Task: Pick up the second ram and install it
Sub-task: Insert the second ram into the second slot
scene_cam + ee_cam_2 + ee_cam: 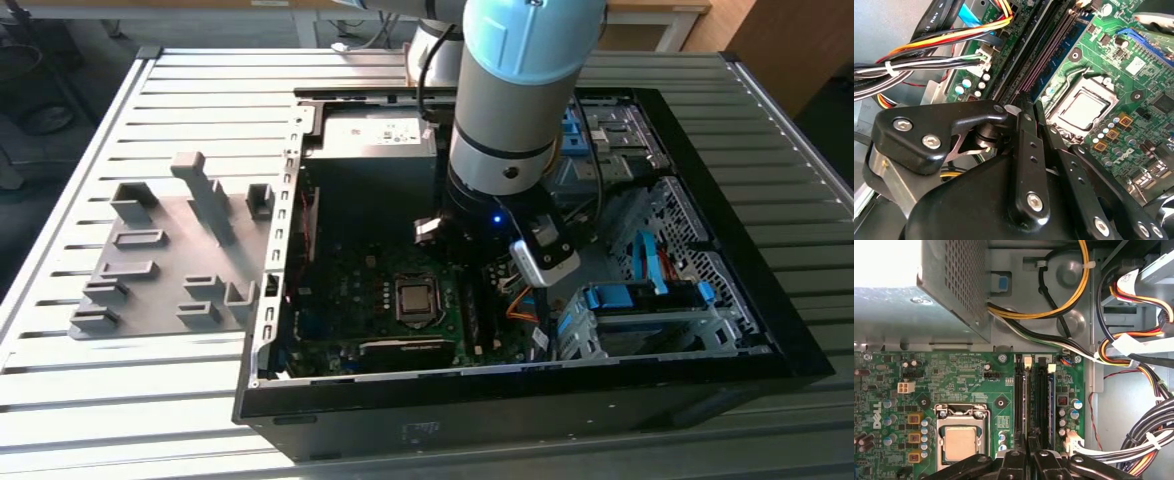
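The gripper hangs over the memory slots beside the CPU socket, jaws nearly closed on the second ram, which stands edge-on in a slot. Bundled cables crowd the slots' far side.

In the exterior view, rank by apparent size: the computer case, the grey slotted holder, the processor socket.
1. Computer case, largest by far.
2. Grey slotted holder.
3. Processor socket, smallest.
No close calls between them.
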Available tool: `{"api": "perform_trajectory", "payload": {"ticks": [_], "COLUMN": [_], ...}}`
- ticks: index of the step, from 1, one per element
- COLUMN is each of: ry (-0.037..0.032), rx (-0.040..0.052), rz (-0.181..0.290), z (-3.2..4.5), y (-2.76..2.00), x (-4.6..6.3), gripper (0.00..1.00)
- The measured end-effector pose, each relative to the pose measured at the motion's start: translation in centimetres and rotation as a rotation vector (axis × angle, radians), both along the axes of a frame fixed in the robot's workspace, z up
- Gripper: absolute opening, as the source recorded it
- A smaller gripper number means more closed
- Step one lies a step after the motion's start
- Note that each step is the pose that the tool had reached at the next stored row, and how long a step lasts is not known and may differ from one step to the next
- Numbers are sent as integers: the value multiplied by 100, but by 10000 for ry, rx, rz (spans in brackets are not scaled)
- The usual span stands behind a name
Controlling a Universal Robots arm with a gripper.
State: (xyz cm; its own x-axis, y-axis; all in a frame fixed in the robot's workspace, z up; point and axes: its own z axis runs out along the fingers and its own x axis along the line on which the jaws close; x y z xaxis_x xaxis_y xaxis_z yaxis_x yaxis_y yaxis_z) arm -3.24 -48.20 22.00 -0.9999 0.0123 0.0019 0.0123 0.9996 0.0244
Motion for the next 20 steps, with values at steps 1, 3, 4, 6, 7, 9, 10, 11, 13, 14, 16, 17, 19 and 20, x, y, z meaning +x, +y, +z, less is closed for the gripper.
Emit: {"api": "perform_trajectory", "payload": {"ticks": [1, 3, 4, 6, 7, 9, 10, 11, 13, 14, 16, 17, 19, 20], "ry": [0, 1, 1, 1, 0, 1, 3, 4, 4, 2, 0, -2, 2, 2], "rx": [-2, -3, -4, 1, 7, 12, 10, 8, 9, 13, 18, 19, 6, 5], "rz": [25, 101, 136, 175, 178, 180, 181, 181, 181, 181, 180, 181, 187, 189], "z": [1, 1, 0, -5, -12, -22, -25, -29, -35, -37, -34, -29, -17, -14], "y": [0, 0, 0, 0, 0, 0, -1, -1, -1, -1, 1, 1, 2, 4], "x": [0, 0, 1, 1, 1, 1, 1, 1, 1, 1, 1, 2, 4, 4], "gripper": [14, 14, 14, 14, 14, 14, 14, 14, 14, 14, 14, 14, 14, 14]}}
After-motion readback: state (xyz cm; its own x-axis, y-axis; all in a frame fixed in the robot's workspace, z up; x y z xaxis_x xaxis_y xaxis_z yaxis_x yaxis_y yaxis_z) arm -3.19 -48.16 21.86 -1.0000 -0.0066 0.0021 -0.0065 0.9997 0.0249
